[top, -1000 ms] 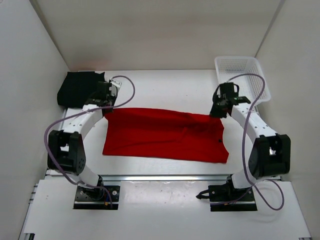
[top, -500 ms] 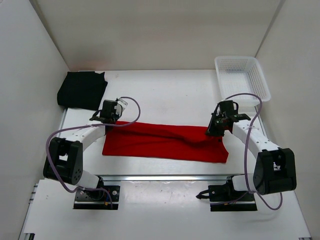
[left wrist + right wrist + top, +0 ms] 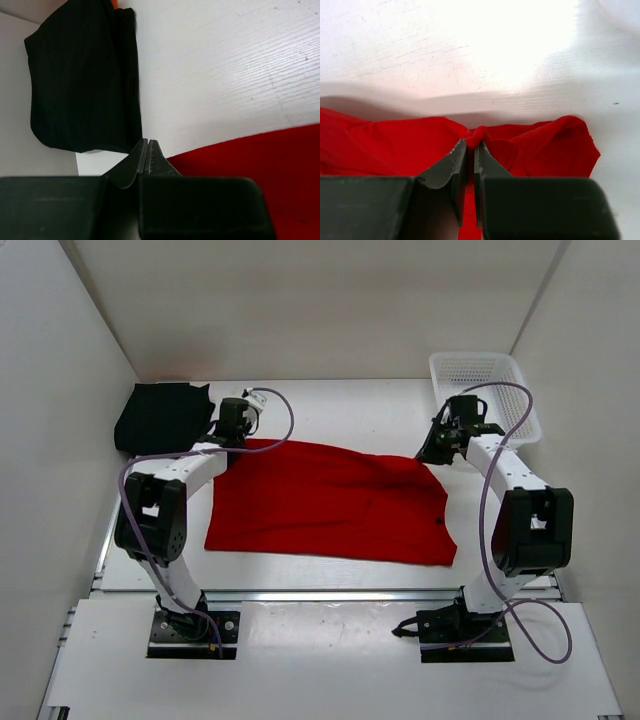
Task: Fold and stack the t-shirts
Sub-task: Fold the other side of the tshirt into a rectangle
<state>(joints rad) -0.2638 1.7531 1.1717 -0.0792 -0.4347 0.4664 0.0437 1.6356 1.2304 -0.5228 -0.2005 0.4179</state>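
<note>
The red t-shirt (image 3: 330,505) lies spread across the middle of the table. My left gripper (image 3: 229,432) is at its far left corner, jaws shut (image 3: 146,142), and the red cloth (image 3: 260,165) meets them from the right. My right gripper (image 3: 436,451) is at the far right corner, shut (image 3: 471,142) on a pinched fold of red cloth (image 3: 385,145). The black t-shirt (image 3: 160,418) lies folded at the back left, just beyond my left gripper (image 3: 80,75). A sliver of the orange t-shirt (image 3: 114,3) peeks out from under it.
A white mesh basket (image 3: 478,358) stands at the back right, just behind my right arm. White walls close in the table on the left, back and right. A metal rail runs along the table's near edge (image 3: 330,592).
Both grippers moved from nearer the front back toward the far side, carrying the red shirt's far edge with them. The shirt went from a narrow band to spread wide again.
</note>
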